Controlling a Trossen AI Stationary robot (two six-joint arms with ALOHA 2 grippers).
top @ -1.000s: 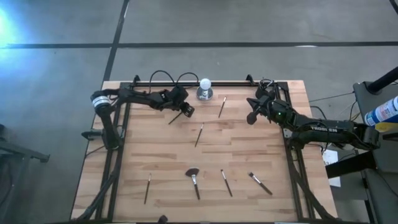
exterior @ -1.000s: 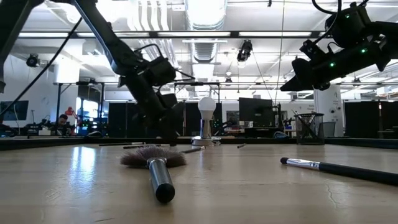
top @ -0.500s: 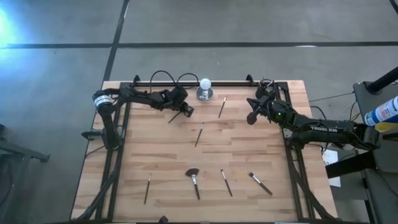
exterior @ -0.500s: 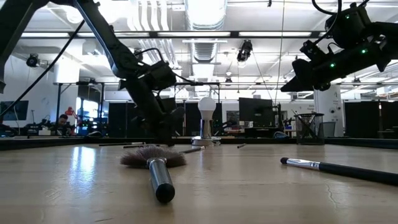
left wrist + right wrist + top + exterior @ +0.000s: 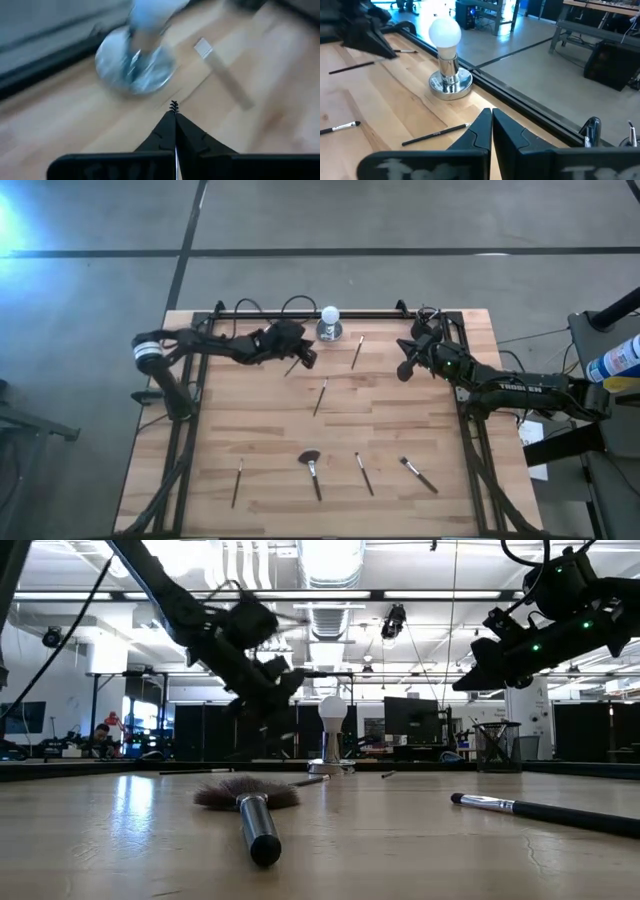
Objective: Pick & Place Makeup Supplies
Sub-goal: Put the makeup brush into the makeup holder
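Observation:
Slim makeup brushes and pencils lie scattered on the wooden table: one (image 5: 357,352) next to the white ball lamp (image 5: 328,323), one (image 5: 320,396) mid-table, and a fan brush (image 5: 311,468) with others (image 5: 418,475) toward the near edge. My left gripper (image 5: 306,358) is at the far left-centre, raised off the table in the low view (image 5: 268,690), shut on a thin dark stick (image 5: 291,367). My right gripper (image 5: 405,368) hovers shut and empty at the far right (image 5: 491,113). My left gripper pinches the thin dark stick between its two shut fingers close to one end. A small spiral-bristled tip (image 5: 173,105) pokes out just past the fingertips. The rest of the stick (image 5: 289,369) trails from the gripper toward the table's near-left.
The white ball lamp on its silver base (image 5: 136,62) stands just beyond my left gripper, with a brush (image 5: 225,75) lying beside it. A black rail (image 5: 300,314) runs along the far edge. Bare wood lies between the mid-table pencil and the near row of brushes.
My left gripper has shut on the thin stick at the table and then risen, turning as the arm swung. The stick has left its place on the table and shifted slightly toward the right with the gripper. My right arm has kept still.

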